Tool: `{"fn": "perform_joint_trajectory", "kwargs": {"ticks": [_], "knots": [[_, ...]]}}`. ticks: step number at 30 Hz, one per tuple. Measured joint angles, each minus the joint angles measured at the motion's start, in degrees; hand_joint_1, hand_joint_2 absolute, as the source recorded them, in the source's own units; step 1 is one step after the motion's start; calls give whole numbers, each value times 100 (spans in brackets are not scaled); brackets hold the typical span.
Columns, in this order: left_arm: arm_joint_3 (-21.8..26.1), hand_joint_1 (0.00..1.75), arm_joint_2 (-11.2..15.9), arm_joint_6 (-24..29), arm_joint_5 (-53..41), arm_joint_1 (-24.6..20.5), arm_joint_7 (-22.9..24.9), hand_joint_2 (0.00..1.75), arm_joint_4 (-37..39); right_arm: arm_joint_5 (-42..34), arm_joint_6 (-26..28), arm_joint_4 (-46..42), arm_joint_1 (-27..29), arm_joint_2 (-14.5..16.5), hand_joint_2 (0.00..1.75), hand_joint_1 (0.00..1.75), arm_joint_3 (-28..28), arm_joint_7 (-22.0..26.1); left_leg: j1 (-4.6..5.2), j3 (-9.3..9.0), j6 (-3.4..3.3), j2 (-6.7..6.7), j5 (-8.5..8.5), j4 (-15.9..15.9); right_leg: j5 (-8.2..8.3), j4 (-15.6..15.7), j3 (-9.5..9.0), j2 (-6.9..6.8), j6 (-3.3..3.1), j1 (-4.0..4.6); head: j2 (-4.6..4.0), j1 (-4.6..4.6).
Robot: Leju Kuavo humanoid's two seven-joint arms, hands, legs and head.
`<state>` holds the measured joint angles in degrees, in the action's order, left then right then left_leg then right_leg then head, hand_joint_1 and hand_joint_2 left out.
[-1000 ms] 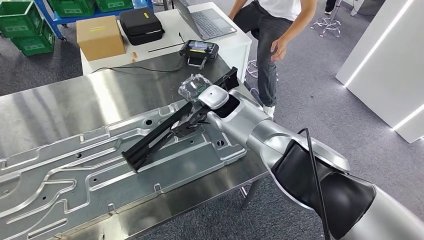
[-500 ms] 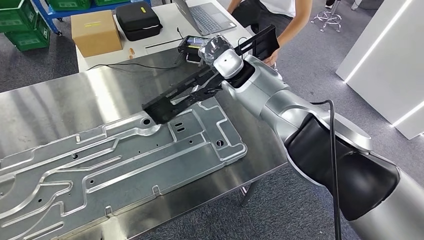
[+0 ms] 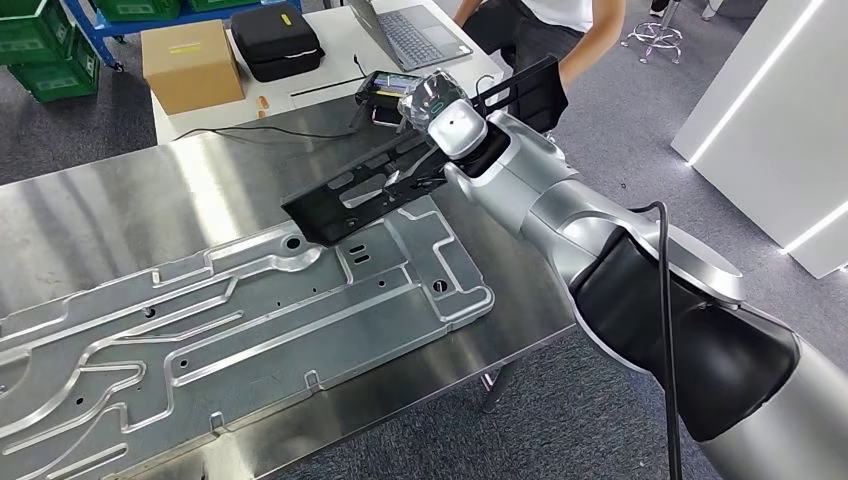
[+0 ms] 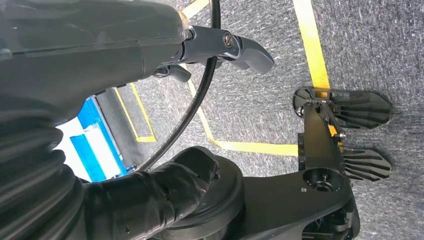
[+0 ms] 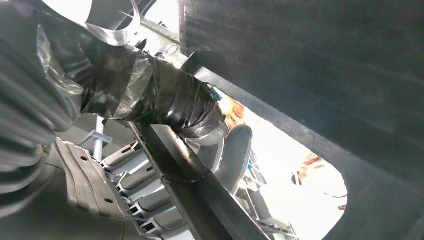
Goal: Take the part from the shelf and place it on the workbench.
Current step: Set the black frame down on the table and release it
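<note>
My right hand (image 3: pixel 418 168) grips a long black part (image 3: pixel 340 200) near its middle and holds it in the air over the far side of the steel workbench (image 3: pixel 120 200). The part's near end hangs just above the edge of a large aluminium plate (image 3: pixel 250 320) lying on the bench. Its far end (image 3: pixel 535 85) reaches past the bench's back edge. In the right wrist view a taped thumb (image 5: pixel 170 100) wraps over a bar of the black part (image 5: pixel 310 65). My left hand (image 4: pixel 220 47) hangs over the floor, its fingers apart and holding nothing.
A person (image 3: pixel 570 20) sits just beyond the part's far end. Behind the bench a white table carries a laptop (image 3: pixel 415 40), a controller (image 3: pixel 385 90), a black case (image 3: pixel 275 45) and a cardboard box (image 3: pixel 190 65). Green crates (image 3: pixel 40 50) stand at the back left.
My right arm has lifted the part off the aluminium plate and swung it toward the bench's far edge. Over the last half second the part has turned slightly flatter.
</note>
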<state>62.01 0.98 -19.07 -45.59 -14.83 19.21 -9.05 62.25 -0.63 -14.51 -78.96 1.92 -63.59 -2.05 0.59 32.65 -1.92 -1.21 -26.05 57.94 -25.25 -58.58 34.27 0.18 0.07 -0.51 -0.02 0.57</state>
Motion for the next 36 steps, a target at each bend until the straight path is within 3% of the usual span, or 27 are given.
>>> {"fn": "perform_joint_trajectory", "kwargs": {"ticks": [11, 13, 15, 17, 19, 22, 26, 36], "knots": [[0, 0, -31, -89, 15, 29, -51, 175, 0, 17, 54, 0, 8, 15, 175, 175, -25, 230, 0, 5, 0, 0, 0, 0, 0, 1, 3, 0, 0, 0, 0, 0], [0, 0, -31, -101, 12, 28, -52, 175, -1, 34, 301, -5, 38, 27, 175, 175, -20, 102, 0, 5, 0, 0, 0, 0, 0, 1, 4, -1, 0, 0, -1, 0], [0, 0, -34, -70, 10, 28, -52, 175, -1, 72, 1005, -22, 84, 37, 175, 175, 18, -210, 0, 6, 0, 0, 0, 0, 0, 0, 6, -1, 0, 0, -1, -1], [0, 0, -47, -37, 21, 26, -50, 175, -2, 59, 1720, -59, 102, 50, 87, 87, 118, -438, 0, 7, 0, 1, 0, 0, 0, 0, 7, 0, 0, 0, -1, -1], [-1, 0, -66, -8, 25, 27, -42, 175, -1, -6, 2099, -112, 104, 76, 0, 0, 284, -510, 0, 7, 0, 0, 0, 0, 0, 0, 7, 0, 0, 0, -1, -1], [-15, 0, -91, -8, 25, 41, -25, 175, 0, 4, 2196, -176, 108, 129, 0, 0, 525, -526, 0, 8, 0, 0, 0, -1, -1, 0, 7, 0, 0, 1, -1, 0], [-20, 0, -104, -2, 141, 66, -32, 0, -2, 163, 2144, -232, 137, 157, 0, 0, 739, -506, 0, 7, 0, 0, 0, -1, -1, 0, 7, 0, -1, 0, -1, 0], [-33, 0, -120, -24, 224, 116, -30, 0, -2, 417, 2113, -247, 230, 162, 0, 0, 1098, -455, 0, 9, 0, 0, 0, 0, -1, 2, 8, 0, -1, -1, -1, 0]]}}
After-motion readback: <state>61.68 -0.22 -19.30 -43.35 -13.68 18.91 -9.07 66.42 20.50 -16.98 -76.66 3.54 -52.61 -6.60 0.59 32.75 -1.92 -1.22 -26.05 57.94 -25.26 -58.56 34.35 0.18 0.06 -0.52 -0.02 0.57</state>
